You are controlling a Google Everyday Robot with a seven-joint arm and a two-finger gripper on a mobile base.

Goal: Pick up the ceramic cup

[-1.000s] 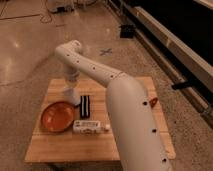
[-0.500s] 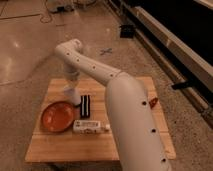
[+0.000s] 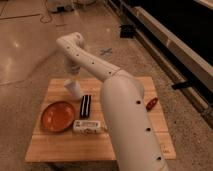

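Grasping step, I'd say: gripper (image 3: 71, 76) hangs directly over the ceramic cup (image 3: 74, 90), which is slightly tilted at the wooden table's (image 3: 55, 147) far-left side, behind the orange plate (image 3: 57, 116). Can't tell the grip state. Next, probably confirm hold, then lift straight up.

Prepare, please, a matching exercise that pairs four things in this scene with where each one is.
Things:
1. hand
2. ceramic cup
3. orange plate
4. red object

Places:
A. at the right edge of the table
B. front left of the table, beside the white box
C. just above the cup, over the table's far left
D. directly below the hand, behind the plate

Pairs: 1-C, 2-D, 3-B, 4-A
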